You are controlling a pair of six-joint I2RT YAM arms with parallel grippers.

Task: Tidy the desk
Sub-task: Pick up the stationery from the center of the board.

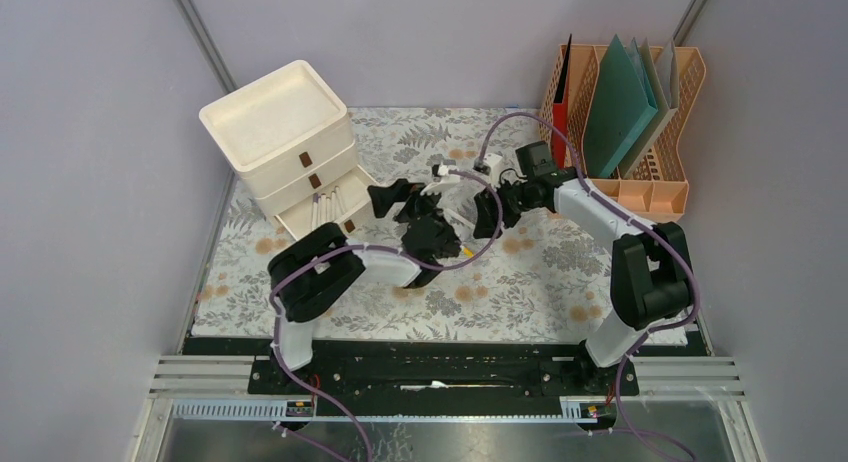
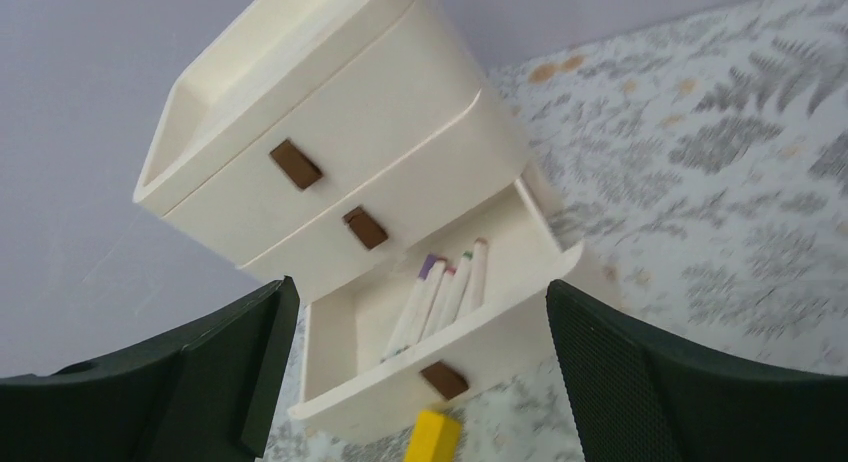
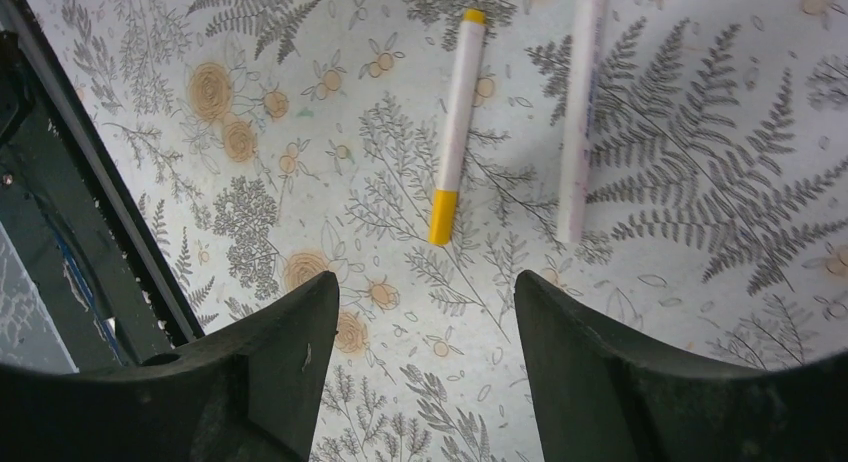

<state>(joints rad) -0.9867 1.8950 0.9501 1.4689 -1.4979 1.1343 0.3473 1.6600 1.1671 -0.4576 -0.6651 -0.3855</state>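
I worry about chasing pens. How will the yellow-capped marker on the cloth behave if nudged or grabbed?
The yellow-capped marker probably rolls when nudged: it is a slim round barrel flat on the desk. It looks like stiff, light, smooth plastic, so it may slip unless the right gripper pinches across it.

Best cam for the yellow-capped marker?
Right wrist: the yellow-capped marker lies whole and unobstructed on the desk. Left wrist doesn't show it; top external shows just a yellow speck mid-desk.
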